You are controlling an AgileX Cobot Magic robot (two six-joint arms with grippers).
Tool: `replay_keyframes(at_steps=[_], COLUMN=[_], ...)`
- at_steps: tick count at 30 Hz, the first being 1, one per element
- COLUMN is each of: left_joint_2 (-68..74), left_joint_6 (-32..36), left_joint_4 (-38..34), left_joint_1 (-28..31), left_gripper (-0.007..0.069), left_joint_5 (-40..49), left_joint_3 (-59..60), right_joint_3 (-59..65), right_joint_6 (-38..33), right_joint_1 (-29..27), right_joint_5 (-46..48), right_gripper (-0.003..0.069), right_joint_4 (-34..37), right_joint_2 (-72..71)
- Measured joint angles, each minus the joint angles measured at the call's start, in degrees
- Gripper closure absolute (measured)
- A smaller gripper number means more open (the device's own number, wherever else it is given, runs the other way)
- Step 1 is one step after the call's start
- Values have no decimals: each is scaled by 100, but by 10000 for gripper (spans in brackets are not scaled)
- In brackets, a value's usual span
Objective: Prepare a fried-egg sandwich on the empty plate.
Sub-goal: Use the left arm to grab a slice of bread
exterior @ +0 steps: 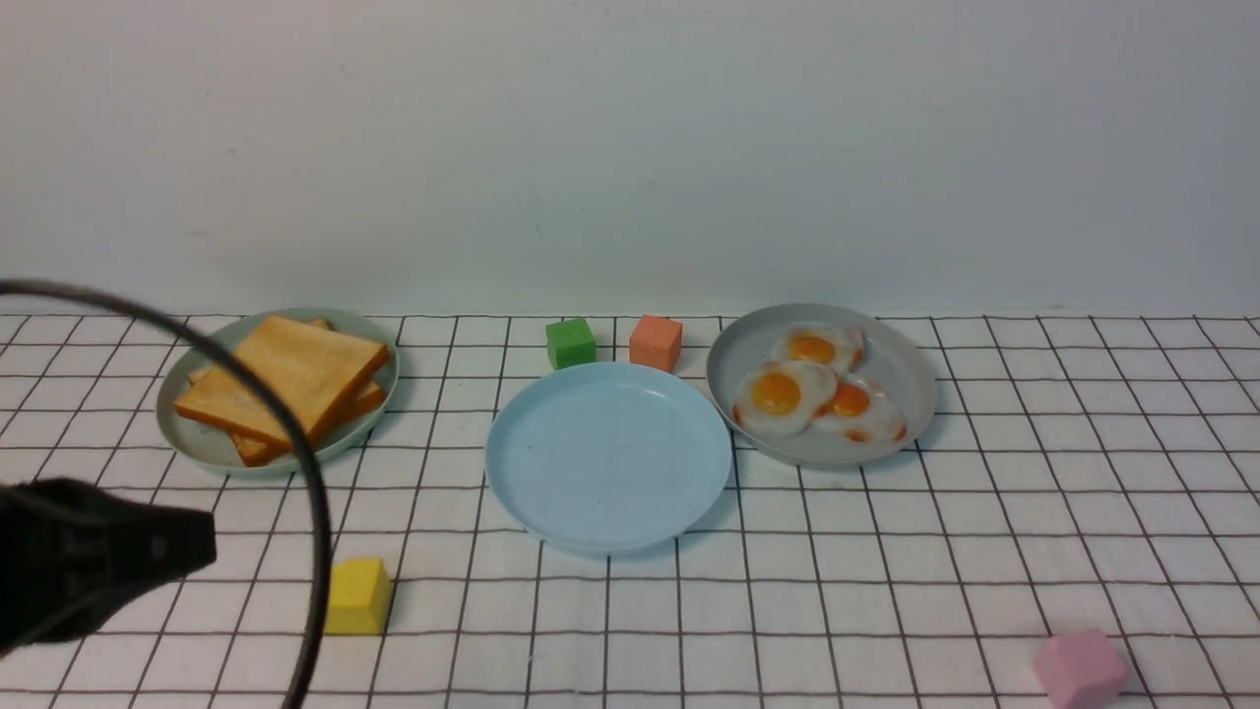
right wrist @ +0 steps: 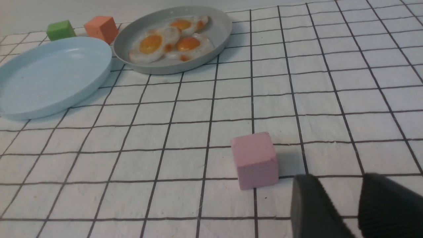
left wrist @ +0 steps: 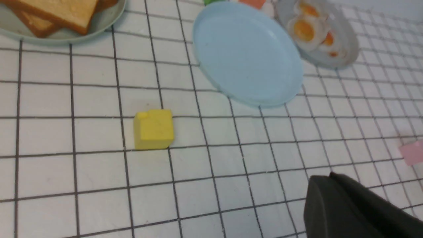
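Black left jaws at lower left, shut. Right jaws narrowly parted, empty, near a pink foam cube (right wrist: 254,160). The round light blue plastic plate (exterior: 607,458) sits bare at centre frame, golden-brown toast slices (exterior: 285,379) to its left, white-and-orange fried eggs (exterior: 812,394) to its right.

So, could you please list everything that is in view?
Green plate: one, pale, back left.
Toast slices: at least two, golden-brown, on green plate.
Blue plate: one, light, centre, empty.
Grey plate: one, grey, back right.
Fried eggs: three, white-orange, on grey plate.
Cubes: four; green cube and orange cube behind blue plate, yellow cube front left, pink cube front right.
Cloth: one, white, black grid, underneath.
Left jaws: one pair, black, front left, shut.
Right jaws: one pair, black, apart, empty, by pink cube.
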Motion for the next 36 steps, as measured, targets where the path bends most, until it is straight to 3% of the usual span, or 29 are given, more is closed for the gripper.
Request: replay_keyframes(at_steps=[6,11,13,16,19,23,31,36], left_joint_2=[1284,1688,1898,2233,2840,3631,5122,5932], left_joint_6=[-279,-752,-1060,-1226,-1559,-1824,-1577,-1482], left_joint_4=[598,1165,1449,2008,2869,3253,3275,3265], left_joint_1=[-708,-1610,-1749,-1788,-1773,-1516,-671,-396], left_gripper=[619,620,622,631,638,638,638,630], left_joint_5=[335,-41,-44,30,207,330,372,500], left_joint_3=[-969,-1154,-1297,-1559,-2103,-2839,-4143,-4982], right_joint_3=[58,40,-193,-906,-2317,-3712,-4646,-4646], right_joint_6=[982,1098,1027,587,-396,-1098,-1251,-1270], right_joint_1=[2,2,2,2,2,64,978,1180], right_joint_5=[-750,-1389,-1032,-61,1644,3196,3579,3584], right_gripper=[418,425,449,512,618,667,655,652], right_joint_4=[1739,2578,2720,2656,2222,1765,1421,1348], right_joint_2=[0,0,0,175,1021,2174,3127,3268])
